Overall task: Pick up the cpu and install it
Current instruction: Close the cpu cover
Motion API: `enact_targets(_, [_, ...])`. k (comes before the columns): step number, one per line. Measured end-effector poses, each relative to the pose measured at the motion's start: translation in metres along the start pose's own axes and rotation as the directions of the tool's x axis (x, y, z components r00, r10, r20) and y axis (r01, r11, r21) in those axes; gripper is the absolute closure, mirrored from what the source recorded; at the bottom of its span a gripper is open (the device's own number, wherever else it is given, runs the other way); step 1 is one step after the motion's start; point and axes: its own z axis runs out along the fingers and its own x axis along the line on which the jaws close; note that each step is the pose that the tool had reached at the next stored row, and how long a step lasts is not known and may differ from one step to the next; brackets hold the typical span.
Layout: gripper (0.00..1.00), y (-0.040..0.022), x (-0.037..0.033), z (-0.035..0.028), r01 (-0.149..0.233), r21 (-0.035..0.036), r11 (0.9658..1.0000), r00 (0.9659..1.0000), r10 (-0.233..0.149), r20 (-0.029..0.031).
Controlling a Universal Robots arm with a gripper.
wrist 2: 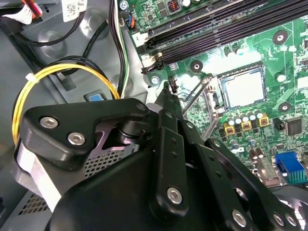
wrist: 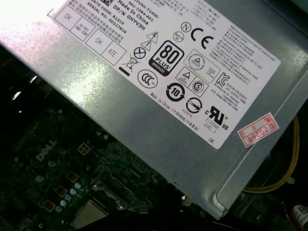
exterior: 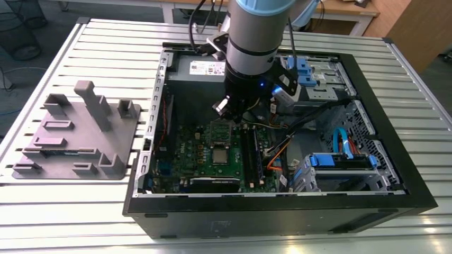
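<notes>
- Silvery cpu [exterior: 221, 155] lies seated in the motherboard [exterior: 190, 153] socket inside the computer case [exterior: 395, 174].
- Jaws hang above it, near the power supply [wrist: 159, 96]; they are closed.

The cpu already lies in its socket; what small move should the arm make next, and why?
Probably lift the hand straight up and clear: the cpu lies flat in the socket, and the hand hangs beside it, over the board.

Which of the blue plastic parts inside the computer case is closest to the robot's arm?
The blue bracket at the case's far corner, right beside the arm in the exterior view. The other blue bracket sits nearer the front edge, well away from it.
</notes>
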Motion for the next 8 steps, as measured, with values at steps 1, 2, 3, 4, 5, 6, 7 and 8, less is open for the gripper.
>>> enact_targets(1, [0.89, 0.0000, 0.0000, -0.0001, 0.004, -0.0003, 1.0000, 1.0000, -0.004, 0.0000])
enact_targets(2, [0.89, 0.0000, -0.0001, -0.0001, 0.008, -0.0007, 1.0000, 1.0000, -0.008, -0.0002])
enact_targets(3, [0.89, 0.0000, -0.0001, -0.0002, 0.013, -0.0011, 0.9999, 0.9999, -0.013, -0.0005])
enact_targets(4, [0.89, 0.0000, 0.0000, -0.0003, 0.019, -0.0013, 0.9998, 0.9998, -0.019, -0.0011])
enact_targets(5, [0.89, 0.0000, 0.0000, -0.0004, 0.025, -0.0017, 0.9997, 0.9997, -0.025, -0.0017])
enact_targets(6, [0.89, 0.0000, 0.0000, -0.0005, 0.032, -0.0021, 0.9995, 0.9995, -0.032, -0.0022])
enact_targets(7, [0.89, 0.0000, -0.0001, -0.0006, 0.039, -0.0026, 0.9992, 0.9992, -0.039, -0.0027])
enact_targets(8, [0.89, 0.0001, 0.0000, -0.0008, 0.046, -0.0030, 0.9989, 0.9989, -0.046, -0.0034])
